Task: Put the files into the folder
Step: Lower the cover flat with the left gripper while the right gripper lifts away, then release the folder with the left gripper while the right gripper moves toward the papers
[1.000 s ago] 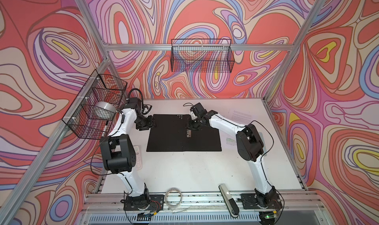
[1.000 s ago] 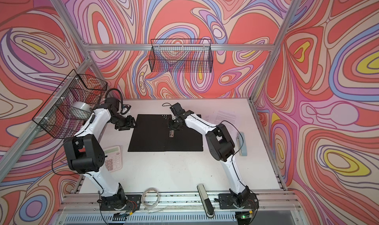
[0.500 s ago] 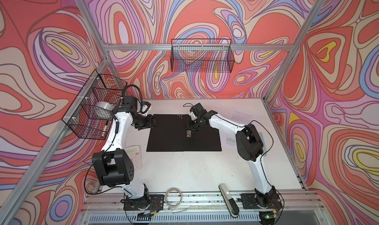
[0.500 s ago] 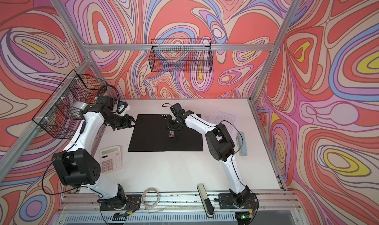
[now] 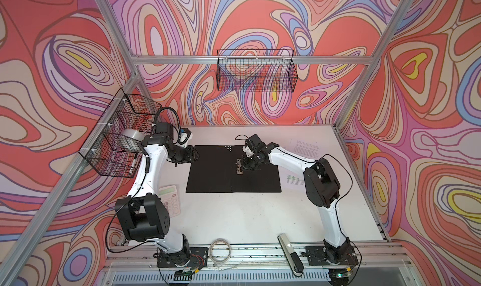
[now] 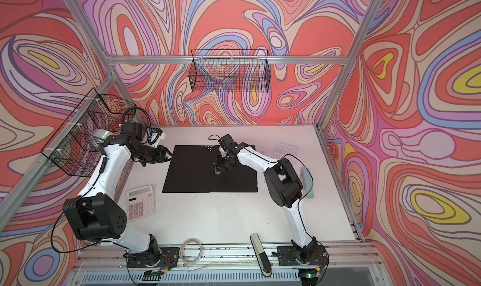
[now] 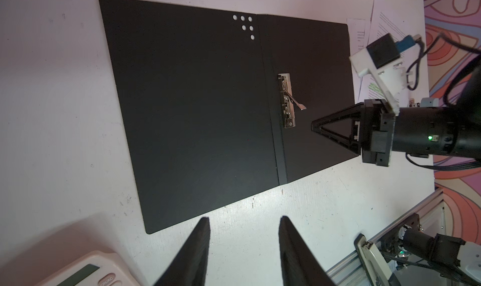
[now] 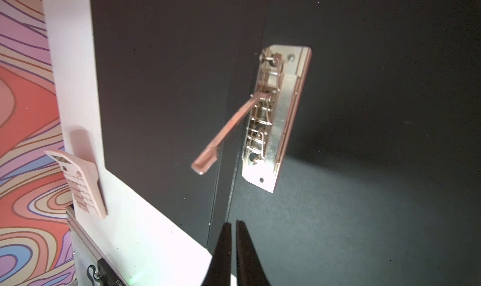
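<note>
Look mid-desk, toward the far edge, for the folder [image 5: 213, 172]: spread flat, black inside up, metal clip [image 8: 276, 115] by the spine with its lever [image 8: 221, 141] raised. Look just beside the folder's right edge, toward the far right corner of the desk [image 5: 247, 219], for the files [image 5: 305, 146]: loose, thin, floppy, probably slippery on the smooth top. Best pinched at a free edge or corner, then slid rather than lifted by the middle. Note the right gripper [image 8: 231, 226] pinched shut on nothing, tips just short of the clip. Note the left gripper [image 7: 244, 221] moderately parted, empty, just beside the folder's left edge.
</note>
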`<action>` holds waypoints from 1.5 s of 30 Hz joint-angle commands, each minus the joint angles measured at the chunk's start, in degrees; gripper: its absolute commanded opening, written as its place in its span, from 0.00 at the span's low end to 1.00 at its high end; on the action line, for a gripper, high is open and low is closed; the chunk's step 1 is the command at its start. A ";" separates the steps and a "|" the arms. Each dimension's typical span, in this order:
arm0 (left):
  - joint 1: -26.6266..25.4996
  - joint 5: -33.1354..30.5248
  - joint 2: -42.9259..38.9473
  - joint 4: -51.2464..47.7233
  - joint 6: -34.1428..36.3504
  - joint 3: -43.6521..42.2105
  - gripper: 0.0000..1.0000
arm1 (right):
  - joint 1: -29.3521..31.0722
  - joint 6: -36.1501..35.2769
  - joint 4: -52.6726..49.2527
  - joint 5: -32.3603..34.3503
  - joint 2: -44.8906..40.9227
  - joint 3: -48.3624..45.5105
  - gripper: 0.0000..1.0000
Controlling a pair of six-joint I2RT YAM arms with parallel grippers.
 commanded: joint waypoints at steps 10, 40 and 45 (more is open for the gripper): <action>-0.85 3.16 -1.36 -0.25 3.32 -3.37 0.43 | -0.06 -0.07 0.82 -1.59 9.13 9.31 0.07; -1.26 2.77 1.74 -0.31 4.01 -4.12 0.48 | -4.89 -2.08 -0.59 -9.19 20.26 28.84 0.26; -1.36 2.50 0.67 -1.20 5.17 -2.74 0.53 | -4.89 -2.27 0.84 -7.97 14.96 27.31 0.38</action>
